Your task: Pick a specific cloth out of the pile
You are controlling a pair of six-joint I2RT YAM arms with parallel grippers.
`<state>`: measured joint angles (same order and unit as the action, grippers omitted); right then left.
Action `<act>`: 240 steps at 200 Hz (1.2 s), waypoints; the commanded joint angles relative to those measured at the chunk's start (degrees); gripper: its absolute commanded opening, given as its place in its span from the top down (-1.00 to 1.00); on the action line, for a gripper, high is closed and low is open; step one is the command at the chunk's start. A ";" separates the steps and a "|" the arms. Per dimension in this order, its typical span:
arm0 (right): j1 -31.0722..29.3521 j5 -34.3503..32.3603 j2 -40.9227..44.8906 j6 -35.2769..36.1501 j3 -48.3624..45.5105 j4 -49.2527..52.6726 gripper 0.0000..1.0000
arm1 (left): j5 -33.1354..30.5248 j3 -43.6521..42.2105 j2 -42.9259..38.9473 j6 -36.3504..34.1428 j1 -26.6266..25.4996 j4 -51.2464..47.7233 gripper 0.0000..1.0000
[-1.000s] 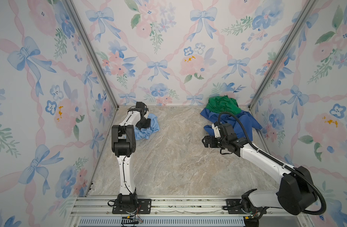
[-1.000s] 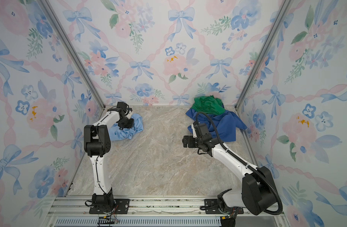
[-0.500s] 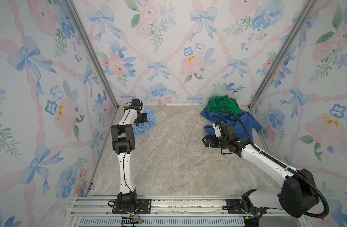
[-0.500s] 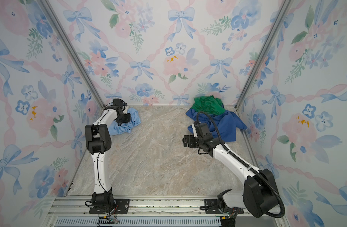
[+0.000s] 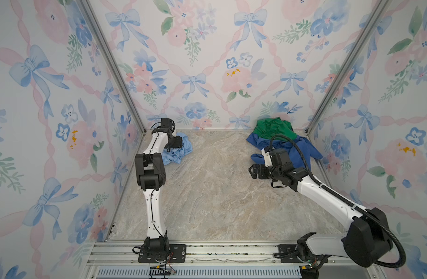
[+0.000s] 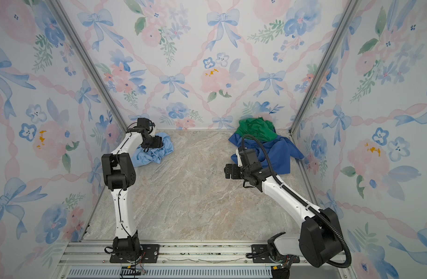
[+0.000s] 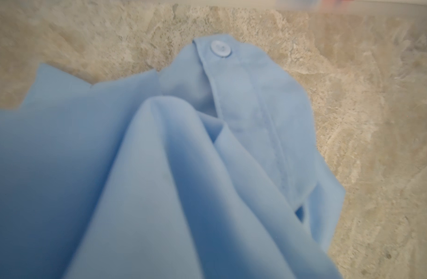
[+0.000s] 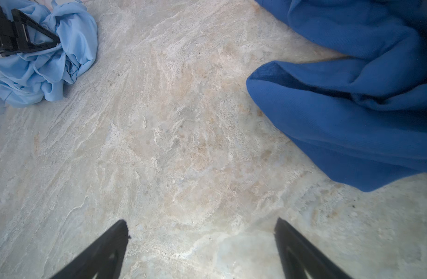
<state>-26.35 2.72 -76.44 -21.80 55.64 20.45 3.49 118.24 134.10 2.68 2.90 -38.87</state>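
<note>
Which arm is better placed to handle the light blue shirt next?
The left one. The left tool sits right at the light blue shirt in the far left corner. The right tool hangs open over bare table beside the dark blue cloth, far from that shirt.

A marble-patterned tabletop (image 5: 207,193) carries two heaps of fabric. The pile (image 5: 258,141) rests on it with its dark blue garment (image 6: 277,154) spread over the stone and a green garment (image 6: 254,129) bunched on top. Well apart from the pile, across bare surface to its left, the cloth (image 5: 181,152) lies crumpled, light blue.
</note>
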 commanded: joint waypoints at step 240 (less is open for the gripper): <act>-6.45 -1.46 -9.63 0.96 10.93 -1.66 -0.94 | 22.04 -14.23 -15.42 6.29 5.71 6.62 -0.51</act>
<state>-29.15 1.89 -81.84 -21.78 60.07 20.49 22.63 107.68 122.56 7.38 8.08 -35.00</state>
